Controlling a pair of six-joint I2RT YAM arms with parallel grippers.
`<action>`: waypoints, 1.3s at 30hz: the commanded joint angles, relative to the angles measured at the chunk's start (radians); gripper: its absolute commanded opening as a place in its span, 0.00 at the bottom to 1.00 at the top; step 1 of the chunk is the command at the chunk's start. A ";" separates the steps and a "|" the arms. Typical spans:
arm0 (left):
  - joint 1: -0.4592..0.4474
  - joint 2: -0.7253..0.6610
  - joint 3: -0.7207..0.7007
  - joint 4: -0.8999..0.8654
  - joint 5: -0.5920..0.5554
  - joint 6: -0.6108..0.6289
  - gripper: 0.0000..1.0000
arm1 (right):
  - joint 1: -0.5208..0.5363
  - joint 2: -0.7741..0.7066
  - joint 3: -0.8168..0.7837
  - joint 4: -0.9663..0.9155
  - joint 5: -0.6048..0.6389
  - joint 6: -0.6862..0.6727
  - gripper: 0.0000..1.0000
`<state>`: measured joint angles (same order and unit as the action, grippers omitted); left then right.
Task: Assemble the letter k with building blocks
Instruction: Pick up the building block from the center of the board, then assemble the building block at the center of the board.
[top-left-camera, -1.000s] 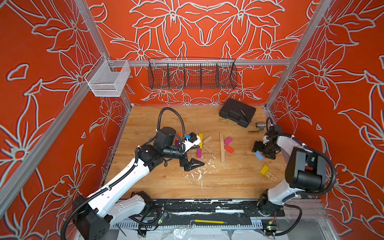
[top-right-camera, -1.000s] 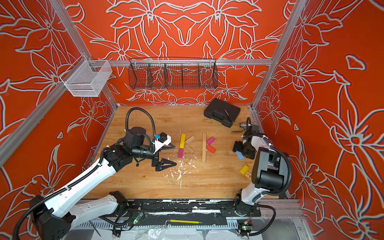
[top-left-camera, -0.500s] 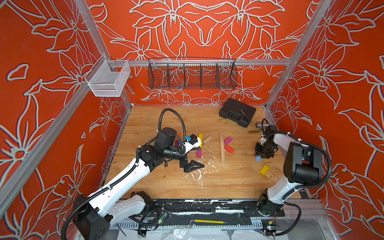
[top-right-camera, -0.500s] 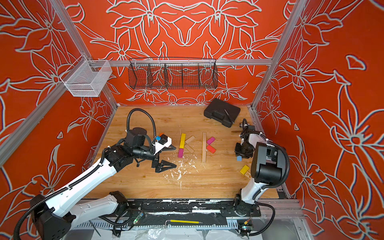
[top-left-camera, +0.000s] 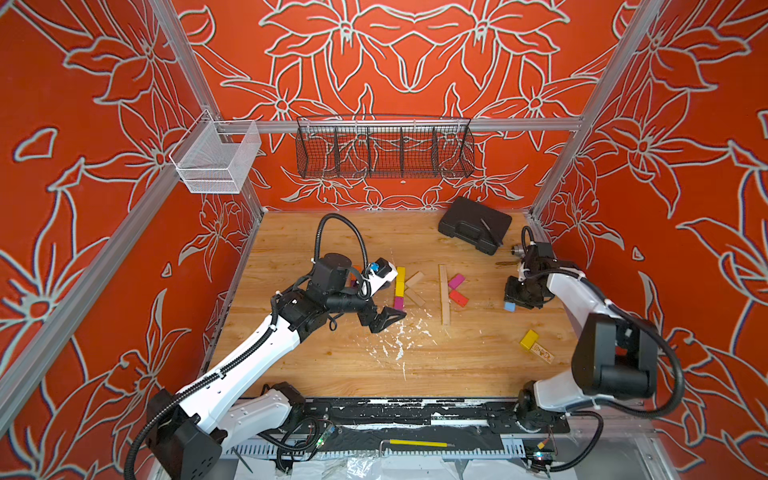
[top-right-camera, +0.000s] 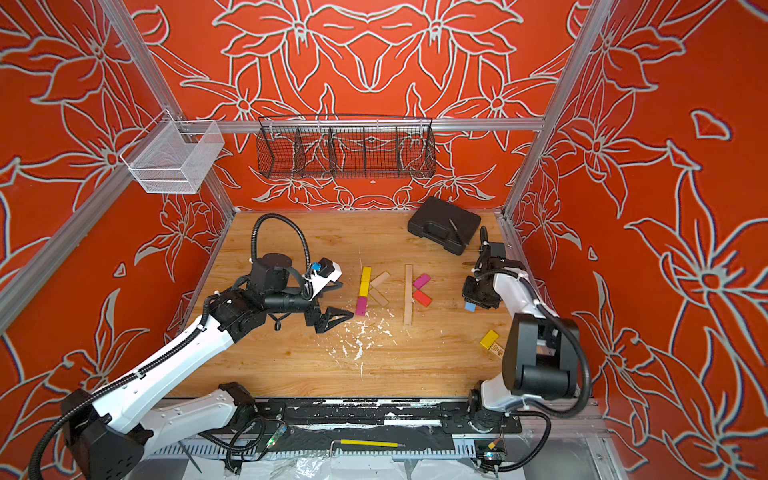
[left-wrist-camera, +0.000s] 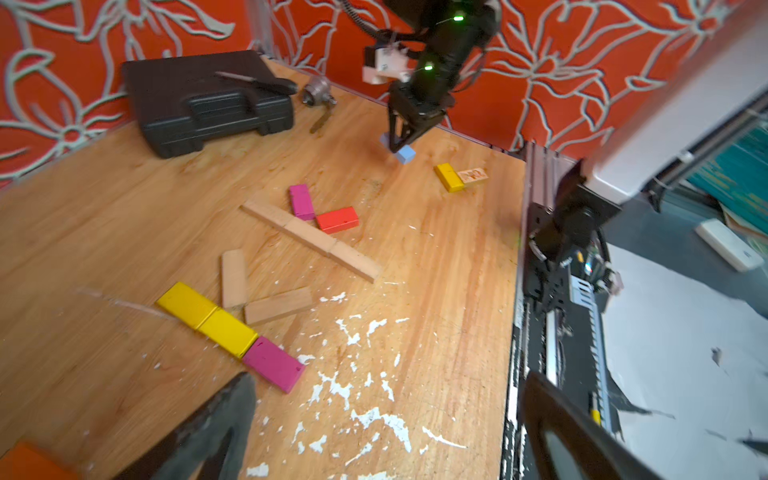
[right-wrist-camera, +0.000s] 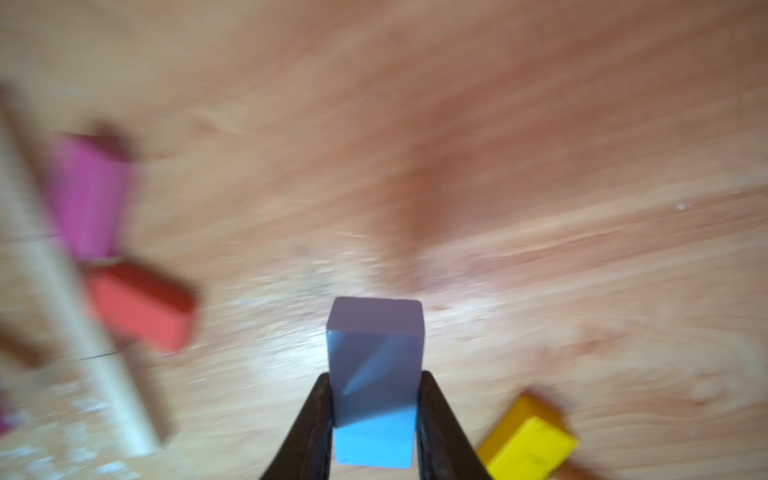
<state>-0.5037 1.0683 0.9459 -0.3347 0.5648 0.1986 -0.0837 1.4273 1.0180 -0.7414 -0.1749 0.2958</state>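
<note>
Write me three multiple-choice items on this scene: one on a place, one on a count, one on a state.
1. Where does the black case lie?
A. between the two block letters
B. in the wall basket
C. at the table's far edge, on the right arm's side

2. How many yellow blocks lie in line with the magenta block at the stem's end?
A. one
B. two
C. four

3. What state is the right end effector in?
A. shut on the light blue block
B. open, empty
C. shut on a red block

Key:
1 C, the case sits by the back wall near the right arm.
2 B, two yellow ones lie end to end, then the magenta.
3 A, the wrist view shows the block clamped between the jaws.
</note>
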 joint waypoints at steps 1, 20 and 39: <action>0.083 0.013 0.001 0.046 -0.104 -0.112 0.97 | 0.121 -0.082 -0.018 0.033 -0.101 0.176 0.24; 0.274 0.151 0.119 -0.118 -0.494 -0.409 0.97 | 0.843 0.195 0.290 0.163 0.133 0.588 0.20; 0.404 0.148 0.107 -0.088 -0.422 -0.465 0.97 | 1.034 0.735 0.737 0.128 0.138 0.680 0.18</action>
<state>-0.1093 1.2369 1.0603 -0.4431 0.1318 -0.2626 0.9485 2.1258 1.7130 -0.5938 -0.0559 0.9283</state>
